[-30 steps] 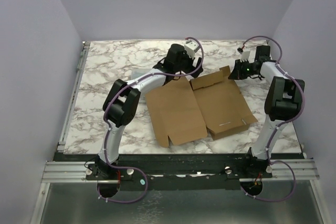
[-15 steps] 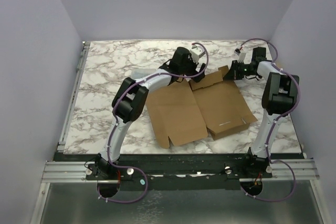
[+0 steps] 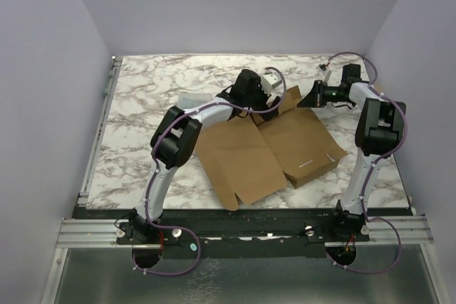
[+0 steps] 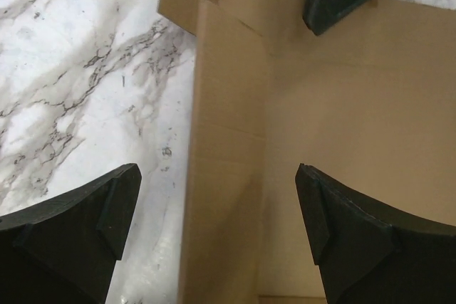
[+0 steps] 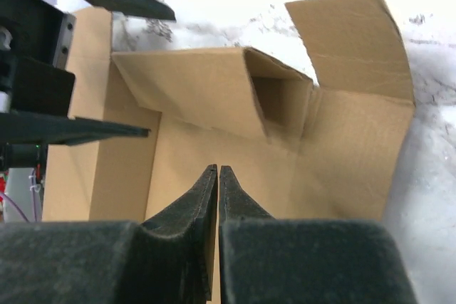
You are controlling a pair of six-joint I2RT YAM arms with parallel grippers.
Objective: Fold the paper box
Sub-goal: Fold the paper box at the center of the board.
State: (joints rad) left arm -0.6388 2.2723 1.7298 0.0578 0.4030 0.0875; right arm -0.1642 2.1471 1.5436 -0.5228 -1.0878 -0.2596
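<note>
Brown paper box (image 3: pixel 299 140) | left hand (image 4: pixel 217 176) wide open above it, empty | right hand (image 5: pixel 217 170) clenched, grasp unclear

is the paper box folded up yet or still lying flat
Mostly flat: the paper box lies spread as a sheet on the table, with the flaps at its far end and some of its walls raised.

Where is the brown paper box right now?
In the top view the paper box lies opened out on the marble table, centre-right, with the left gripper and right gripper at its far edge.
</note>
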